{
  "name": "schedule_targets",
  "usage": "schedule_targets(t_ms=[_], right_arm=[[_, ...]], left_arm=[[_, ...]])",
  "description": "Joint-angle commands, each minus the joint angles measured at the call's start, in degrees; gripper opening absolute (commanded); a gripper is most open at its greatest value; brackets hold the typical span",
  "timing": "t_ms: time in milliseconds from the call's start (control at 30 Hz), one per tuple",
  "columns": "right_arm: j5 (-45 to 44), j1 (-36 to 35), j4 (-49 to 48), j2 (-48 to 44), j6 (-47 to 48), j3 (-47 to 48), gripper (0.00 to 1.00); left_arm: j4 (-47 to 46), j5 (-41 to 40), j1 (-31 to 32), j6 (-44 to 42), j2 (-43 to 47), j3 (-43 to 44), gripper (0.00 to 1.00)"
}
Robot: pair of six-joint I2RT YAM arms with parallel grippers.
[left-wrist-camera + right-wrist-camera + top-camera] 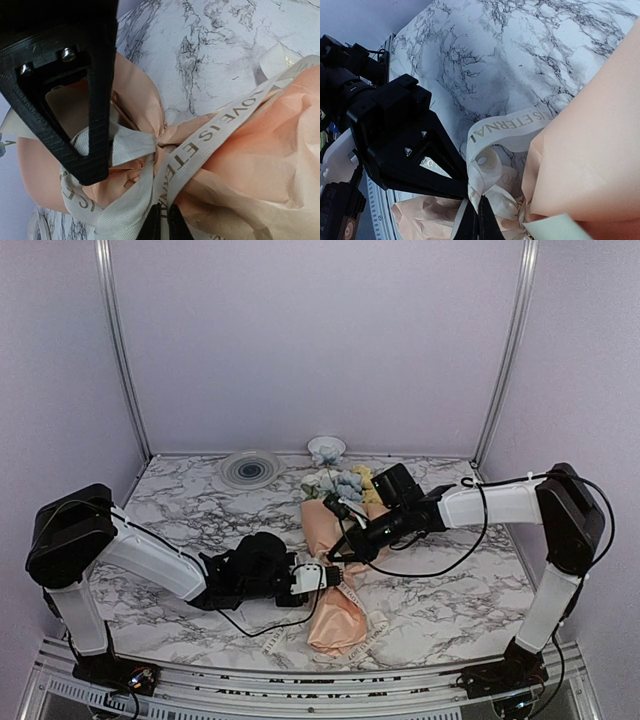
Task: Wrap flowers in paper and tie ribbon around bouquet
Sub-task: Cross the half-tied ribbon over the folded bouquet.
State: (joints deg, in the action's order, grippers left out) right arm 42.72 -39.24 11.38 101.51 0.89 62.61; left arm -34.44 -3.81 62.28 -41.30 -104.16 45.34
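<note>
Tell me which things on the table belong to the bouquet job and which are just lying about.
For the job: flowers, peach paper, cream ribbon.
Lying about: round grey disc, small white object, both at the back.

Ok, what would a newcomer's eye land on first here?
The peach bouquet lying in the middle of the marble table, flowers at its far end. At its cinched waist the left fingers and right fingers meet, both pinching the cream ribbon printed LOVE IS ETERNAL.
</note>
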Motion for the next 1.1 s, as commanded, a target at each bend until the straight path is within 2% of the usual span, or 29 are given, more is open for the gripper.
schedule_targets(t_ms=[0,333,533,767,967,1033,1067], right_arm=[[1.7,0.2,-1.5,-2.4,-0.9,0.1,0.0],[4.5,0.2,-5.0,-4.5,-4.1,-2.4,0.0],[5.9,-0.1,-7.4,-4.3,-6.5,-4.8,0.08],[-1.0,0.2,-2.5,-6.7,-5.0,-4.8,0.36],[-5.0,1.6,1.2,-8.5,-4.4,-2.8,0.47],[-5.0,2.3,1.6,-9.0,-4.4,-2.4,0.58],[-5.3,2.4,1.7,-9.3,-4.2,-2.3,0.6]], left_arm=[[-0.8,-4.9,0.3,2.4,-1.1,2.0,0.0],[-3.3,-8.7,0.1,14.2,-3.1,5.0,0.0],[-3.3,-10.6,-0.4,19.2,-6.3,7.0,0.0],[-4.7,-4.8,-2.0,26.0,-6.4,6.3,0.0],[-5.4,-2.8,-2.5,28.4,-6.7,6.2,0.0],[-5.4,-2.0,-2.4,28.4,-6.4,6.1,0.0],[-5.4,-1.5,-2.5,28.4,-6.1,6.0,0.0]])
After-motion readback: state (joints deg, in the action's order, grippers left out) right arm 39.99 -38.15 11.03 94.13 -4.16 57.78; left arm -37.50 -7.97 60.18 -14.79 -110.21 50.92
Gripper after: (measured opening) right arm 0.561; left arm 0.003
